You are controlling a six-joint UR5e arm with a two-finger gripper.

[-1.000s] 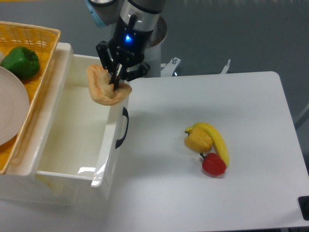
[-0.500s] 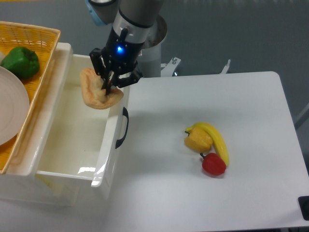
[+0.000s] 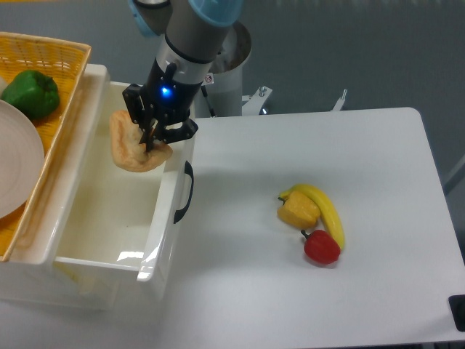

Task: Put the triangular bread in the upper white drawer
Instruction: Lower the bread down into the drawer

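Note:
The triangular bread (image 3: pixel 131 145), golden-tan with a browned crust, hangs in my gripper (image 3: pixel 151 138), which is shut on it. It is held above the open upper white drawer (image 3: pixel 109 211), near the drawer's far right corner, just inside the front wall with the curved black handle (image 3: pixel 185 190). The drawer's inside is bare white.
A yellow woven basket (image 3: pixel 51 65) at the left holds a green pepper (image 3: pixel 30 93) and a white plate (image 3: pixel 16 163). On the white table to the right lie a banana (image 3: pixel 327 211), a yellow pepper (image 3: pixel 298 211) and a red pepper (image 3: pixel 321 247).
My gripper has moved left and slightly down with the bread, from over the drawer's front wall to over the drawer's inside.

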